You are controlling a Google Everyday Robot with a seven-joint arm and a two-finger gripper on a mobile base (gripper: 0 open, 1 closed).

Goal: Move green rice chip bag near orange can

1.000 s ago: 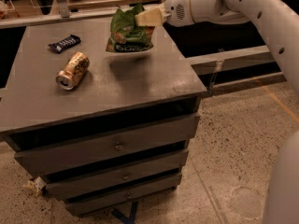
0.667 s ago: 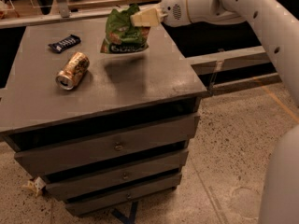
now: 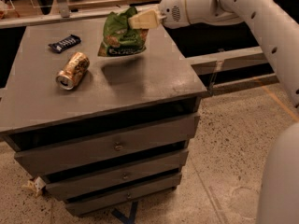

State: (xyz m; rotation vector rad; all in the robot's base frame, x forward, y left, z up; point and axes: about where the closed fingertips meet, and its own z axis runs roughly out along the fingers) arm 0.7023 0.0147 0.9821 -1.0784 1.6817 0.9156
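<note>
A white robot arm (image 3: 243,13) is reaching in from the right over a grey metal drawer cabinet (image 3: 140,85). Its cream two-finger gripper (image 3: 140,20) is pinching the top edge of a small crinkled bright-green rice chip bag (image 3: 120,38). The bag appears to be hanging clear of the cabinet top, behind and to the right of a golden-orange metal drink can (image 3: 73,70) and apart from it. The can is lying on its side. A dark flat candy bar wrapper (image 3: 64,43) is lying just behind the can.
</note>
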